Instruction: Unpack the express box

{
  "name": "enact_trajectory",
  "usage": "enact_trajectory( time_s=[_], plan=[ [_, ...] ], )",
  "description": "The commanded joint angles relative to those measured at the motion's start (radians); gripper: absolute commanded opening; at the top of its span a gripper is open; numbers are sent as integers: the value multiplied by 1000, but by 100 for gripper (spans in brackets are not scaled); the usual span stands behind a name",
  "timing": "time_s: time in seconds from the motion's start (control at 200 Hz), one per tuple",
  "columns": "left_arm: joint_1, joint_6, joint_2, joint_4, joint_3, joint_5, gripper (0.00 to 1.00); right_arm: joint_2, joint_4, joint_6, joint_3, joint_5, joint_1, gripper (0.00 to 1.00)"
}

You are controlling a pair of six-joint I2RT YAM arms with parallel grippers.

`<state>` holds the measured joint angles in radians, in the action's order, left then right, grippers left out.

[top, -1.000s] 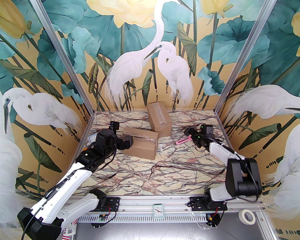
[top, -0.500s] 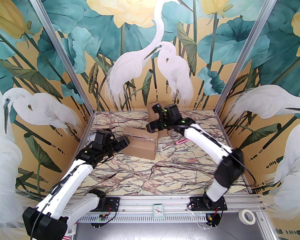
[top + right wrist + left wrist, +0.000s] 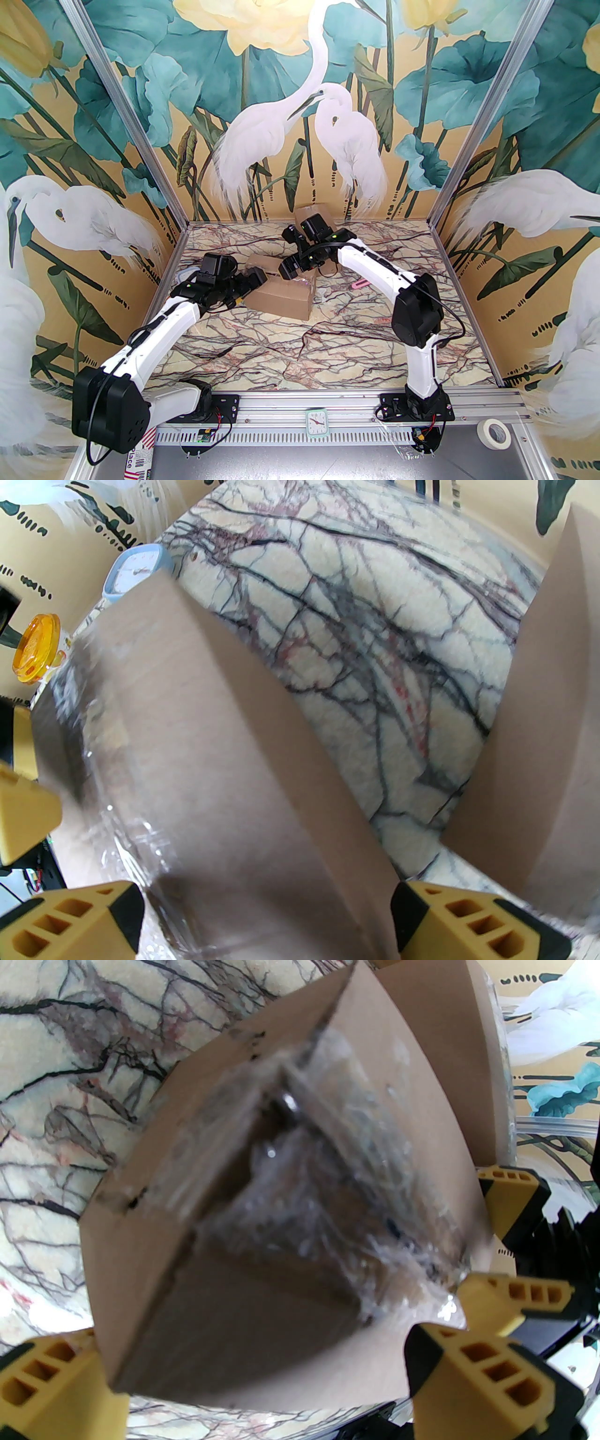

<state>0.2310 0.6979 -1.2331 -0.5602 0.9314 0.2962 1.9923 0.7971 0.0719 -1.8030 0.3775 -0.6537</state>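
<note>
Straddling the left end of the box (image 3: pixel 281 297), your left gripper (image 3: pixel 253 280) stands wide open; your right gripper (image 3: pixel 291 268), open too, hangs over its top.

Spread left claw (image 3: pixel 262 1377) flanks torn, taped box (image 3: pixel 281 1185).

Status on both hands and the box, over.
Left hand open at near box, torn taped end. Right hand open above its top. Rear box close behind.

Bright, even light; blurred wrist views
</note>
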Motion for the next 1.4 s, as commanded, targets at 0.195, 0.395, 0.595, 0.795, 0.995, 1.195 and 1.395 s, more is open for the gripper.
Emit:
enact_trajectory(
  time_s=[0.195,0.395,0.595,0.795,0.995,1.195,1.395],
  plan=[
    [-38,-142,-71,-30,120,71,99,-155,-7,170,138,-108,-108,94],
    [-38,-142,7,-60,70,48,99,-149,-32,197,108,-399,-188,95],
    [-39,-141,30,-32,-8,34,99,-90,-13,167,36,-559,-239,95],
    [-39,-179,-20,-21,-21,36,99,-33,-2,128,-7,-617,-259,94],
    [-39,-236,-27,-34,-31,17,99,-6,-5,114,-3,-676,-262,89],
    [-41,-316,-76,-68,-33,-6,99,-12,-33,65,5,-814,-277,75],
    [-41,-350,-115,-93,-32,-18,96,14,0,21,-40,-907,-285,61]
  ],
)
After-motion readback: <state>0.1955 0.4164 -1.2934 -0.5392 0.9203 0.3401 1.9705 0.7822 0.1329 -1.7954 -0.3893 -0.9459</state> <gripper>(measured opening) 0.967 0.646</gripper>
